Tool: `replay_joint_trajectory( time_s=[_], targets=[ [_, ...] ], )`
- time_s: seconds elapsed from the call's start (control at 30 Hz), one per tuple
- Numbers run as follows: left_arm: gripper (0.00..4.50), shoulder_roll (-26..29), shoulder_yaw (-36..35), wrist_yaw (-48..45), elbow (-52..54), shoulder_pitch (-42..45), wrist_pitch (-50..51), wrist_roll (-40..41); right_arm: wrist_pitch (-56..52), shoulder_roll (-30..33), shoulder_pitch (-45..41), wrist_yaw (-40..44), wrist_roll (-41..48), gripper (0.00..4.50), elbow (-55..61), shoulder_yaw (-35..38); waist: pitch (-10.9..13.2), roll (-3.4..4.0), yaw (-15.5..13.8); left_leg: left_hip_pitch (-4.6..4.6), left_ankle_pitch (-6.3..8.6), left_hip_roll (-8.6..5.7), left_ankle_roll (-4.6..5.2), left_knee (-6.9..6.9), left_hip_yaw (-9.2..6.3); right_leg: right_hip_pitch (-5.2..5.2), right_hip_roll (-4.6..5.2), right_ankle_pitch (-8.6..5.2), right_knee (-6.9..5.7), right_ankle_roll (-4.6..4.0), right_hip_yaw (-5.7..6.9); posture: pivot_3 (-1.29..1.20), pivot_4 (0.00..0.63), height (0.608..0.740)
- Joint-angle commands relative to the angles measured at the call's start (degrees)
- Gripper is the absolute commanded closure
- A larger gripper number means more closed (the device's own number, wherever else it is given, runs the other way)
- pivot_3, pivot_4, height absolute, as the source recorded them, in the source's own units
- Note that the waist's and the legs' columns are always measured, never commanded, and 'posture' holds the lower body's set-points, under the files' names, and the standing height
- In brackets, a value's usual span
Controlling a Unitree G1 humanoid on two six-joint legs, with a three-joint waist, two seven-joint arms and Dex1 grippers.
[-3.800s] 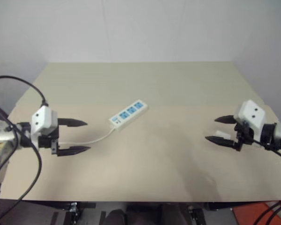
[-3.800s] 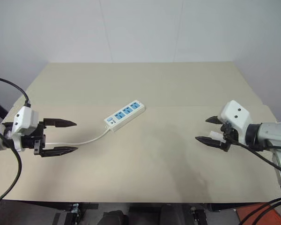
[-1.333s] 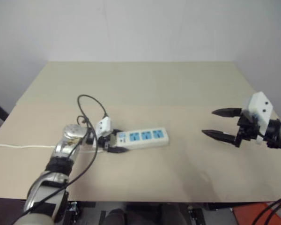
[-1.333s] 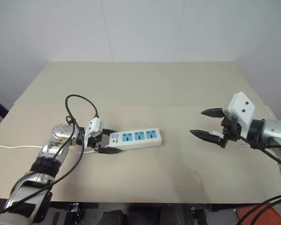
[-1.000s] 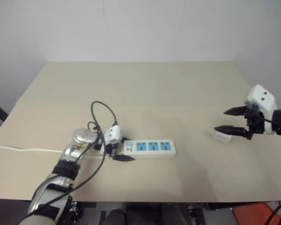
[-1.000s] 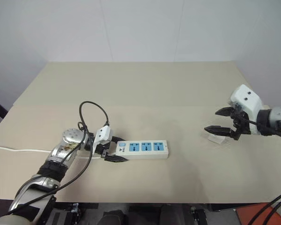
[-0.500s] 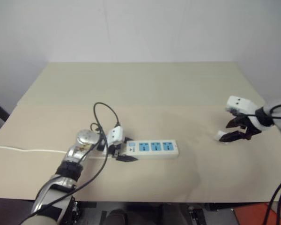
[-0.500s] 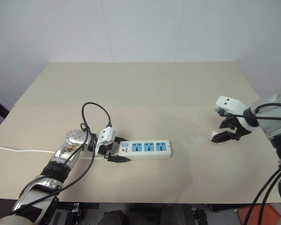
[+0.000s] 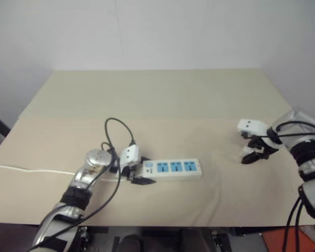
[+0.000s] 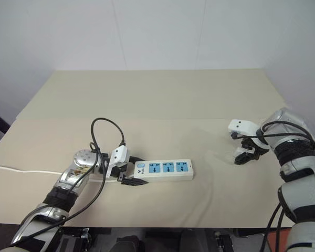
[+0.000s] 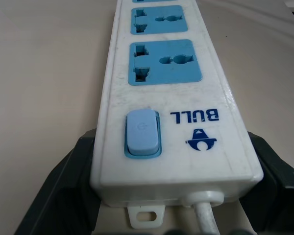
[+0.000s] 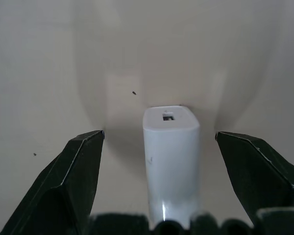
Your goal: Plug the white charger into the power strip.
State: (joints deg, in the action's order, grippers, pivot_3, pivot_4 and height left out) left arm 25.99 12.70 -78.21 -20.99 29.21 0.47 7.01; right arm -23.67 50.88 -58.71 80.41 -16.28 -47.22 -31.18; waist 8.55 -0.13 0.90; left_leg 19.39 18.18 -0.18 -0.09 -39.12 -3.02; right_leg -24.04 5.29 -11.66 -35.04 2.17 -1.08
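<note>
Since a second ago, the right gripper [image 9: 250,152] has dropped from a level pose to point steeply down at the table [image 9: 163,100]; the left gripper [image 9: 138,176] and the power strip [image 9: 173,168] have barely shifted.

Head views: the left gripper is clamped on the switch end of the power strip, which lies flat and extends away from the fingertips, toward the robot's right. A thin white cord [image 9: 26,170] trails off behind the left wrist to the table's left edge. The right gripper is well apart from the strip, its black fingers low over the table, open around the white charger [image 10: 242,154].

Left wrist view: both fingers [image 11: 54,196] press the sides of the strip's end, just beside the blue switch [image 11: 142,132]. Blue sockets [image 11: 164,62] run ahead of the jaws.

Right wrist view: the jaws stand wide apart. The white charger lies on the table between the fingers [image 12: 73,176], touching neither.
</note>
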Motion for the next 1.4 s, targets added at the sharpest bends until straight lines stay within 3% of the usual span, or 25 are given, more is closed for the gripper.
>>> replay_joint_trajectory(
  time_s=[0.03, 0.1, 0.37, 0.57, 0.7, 0.8, 0.93, 1.1, 1.4],
  targets=[
    [1.16, 0.75, 1.10, -0.12, 1.34, -1.26, 1.27, 0.18, 2.26, -0.61, -1.65, -1.00, -2.15, 0.37, -2.28, 0.96, -0.01, 0.01, 0.16, -0.01, 0.00, 0.00, 0.00, 0.00, 0.00, 0.01, 0.00, 0.00, 0.00, 0.00, 0.00, 0.00, 0.150, 0.740],
    [1.16, 1.04, 1.08, -0.10, 1.68, -1.48, 1.57, 0.23, 2.46, -1.43, -1.52, -1.19, -2.52, 0.79, -2.53, 1.23, -0.01, 0.01, 0.29, -0.02, 0.00, 0.01, 0.00, 0.00, 0.00, 0.01, -0.01, 0.00, 0.00, 0.00, 0.00, 0.00, 0.150, 0.740],
    [1.16, 0.90, 1.36, 0.09, 0.64, -0.33, 1.82, -0.05, 2.71, -3.52, -0.85, -1.67, -4.69, 3.29, -1.76, 1.17, -0.24, -0.20, 0.77, -0.13, 0.00, 0.01, 0.00, -0.01, -0.02, 0.14, -0.01, 0.01, -0.01, -0.01, -0.01, 0.00, 0.150, 0.740],
    [1.16, 0.70, 1.42, -0.18, -0.43, 0.47, 1.56, -0.01, 1.87, -3.09, 0.08, -3.05, -3.66, 3.34, 1.75, 4.03, -0.33, -0.24, 0.88, -0.14, 0.00, 0.01, 0.00, -0.02, -0.03, 0.16, -0.01, 0.01, -0.01, -0.01, -0.01, 0.00, 0.150, 0.740],
    [1.16, 0.78, 1.76, -1.13, -1.54, 1.09, 1.13, -0.21, -4.79, -5.04, -0.21, -3.00, 5.03, 3.34, 13.23, 13.82, -0.38, -0.12, 1.12, -0.08, 0.00, 0.00, 0.00, 0.00, -0.02, 0.05, -0.01, 0.02, -0.06, -0.01, -0.05, 0.00, 0.150, 0.740],
    [1.16, 0.42, 2.01, -1.44, -2.70, 1.96, 0.55, -0.48, -11.41, -8.75, 3.11, -3.93, 14.65, 3.34, 27.20, 22.44, -0.40, -0.09, 1.23, -0.05, 0.00, 0.01, 0.00, 0.08, -0.07, -0.04, -0.04, 0.02, -0.12, -0.01, -0.04, 0.00, 0.150, 0.740],
    [1.16, 0.41, 2.68, -2.01, -4.43, 3.41, -0.91, -1.19, -12.61, -18.83, 12.17, -12.82, 23.27, 3.34, 44.08, 29.45, -0.48, -0.24, 0.80, -0.04, 0.00, 0.01, 0.00, 0.06, -0.22, 0.03, -0.02, 0.02, -0.13, -0.01, 0.08, 0.00, 0.150, 0.740],
    [1.16, 0.89, 3.86, -1.06, -6.52, 4.31, -5.18, -3.03, -9.73, -26.65, 20.74, -19.28, 26.46, 3.34, 52.22, 28.08, -0.52, -0.30, 0.11, 0.00, -0.01, -0.03, -0.02, 0.02, -0.19, -0.04, 0.00, 0.02, -0.18, -0.01, 0.06, 0.00, 0.150, 0.740],
    [1.16, 1.34, 4.51, 0.18, -6.92, 3.07, -7.62, -3.85, -4.50, -30.15, 26.95, -19.12, 30.53, 3.34, 51.45, 24.58, -0.52, -0.29, 0.18, -0.09, -0.01, -0.01, -0.01, 0.03, -0.18, 0.03, -0.05, 0.02, -0.17, -0.01, 0.05, 0.00, 0.150, 0.740]
  ],
)
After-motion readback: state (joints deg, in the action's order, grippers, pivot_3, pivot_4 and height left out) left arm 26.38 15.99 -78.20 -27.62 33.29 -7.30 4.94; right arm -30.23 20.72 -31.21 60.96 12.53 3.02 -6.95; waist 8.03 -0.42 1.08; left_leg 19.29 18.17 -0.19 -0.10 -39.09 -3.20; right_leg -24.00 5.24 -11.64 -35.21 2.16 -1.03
